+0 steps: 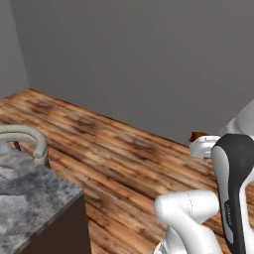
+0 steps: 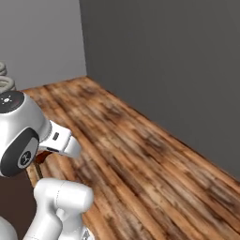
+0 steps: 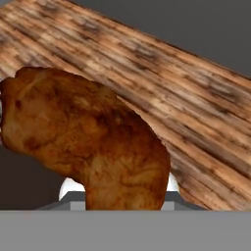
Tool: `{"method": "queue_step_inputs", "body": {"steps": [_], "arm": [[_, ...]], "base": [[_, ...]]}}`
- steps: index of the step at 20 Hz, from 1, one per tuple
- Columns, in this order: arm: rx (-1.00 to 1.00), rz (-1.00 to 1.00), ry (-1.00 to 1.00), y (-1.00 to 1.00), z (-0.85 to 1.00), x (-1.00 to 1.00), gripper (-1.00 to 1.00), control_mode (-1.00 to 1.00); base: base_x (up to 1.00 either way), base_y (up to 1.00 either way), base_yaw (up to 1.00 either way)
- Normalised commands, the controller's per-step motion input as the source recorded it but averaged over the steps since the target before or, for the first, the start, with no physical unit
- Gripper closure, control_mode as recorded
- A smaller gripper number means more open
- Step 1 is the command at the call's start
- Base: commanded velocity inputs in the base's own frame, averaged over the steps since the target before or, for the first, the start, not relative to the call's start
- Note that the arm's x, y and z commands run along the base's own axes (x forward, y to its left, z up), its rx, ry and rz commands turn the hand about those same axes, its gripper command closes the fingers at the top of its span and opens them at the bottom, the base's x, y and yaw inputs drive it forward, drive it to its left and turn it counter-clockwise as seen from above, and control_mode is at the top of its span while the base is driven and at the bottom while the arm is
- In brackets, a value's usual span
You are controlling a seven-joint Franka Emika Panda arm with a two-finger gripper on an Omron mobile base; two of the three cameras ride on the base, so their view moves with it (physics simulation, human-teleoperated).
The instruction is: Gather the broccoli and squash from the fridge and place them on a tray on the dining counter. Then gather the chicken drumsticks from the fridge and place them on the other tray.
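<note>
One chicken drumstick (image 3: 88, 147) sits clamped in our claw (image 3: 120, 193), carried above the wooden floor (image 3: 196, 98) with the marbled tabletop (image 1: 30, 198) off to one side. We judge it could slip loose if the base jolts. We see no tray to speak for.

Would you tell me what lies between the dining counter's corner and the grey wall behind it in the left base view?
Only bare wooden floor lies between the dining counter and the grey wall in the left base view.
</note>
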Motion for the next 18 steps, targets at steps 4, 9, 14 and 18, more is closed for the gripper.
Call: {"method": "queue_step_inputs", "body": {"steps": [4,9,14,18], "arm": [[0.00,0.00,0.00,0.00,0.00,0.00,1.00,1.00],[0.00,0.00,0.00,0.00,0.00,0.00,1.00,1.00],[0.00,0.00,0.00,0.00,0.00,0.00,1.00,1.00],[0.00,0.00,0.00,0.00,0.00,0.00,1.00,1.00]], "base": [[0.92,-0.40,0.37],[0.92,-0.39,0.37],[0.93,-0.40,0.37],[0.93,-0.39,0.37]]}}
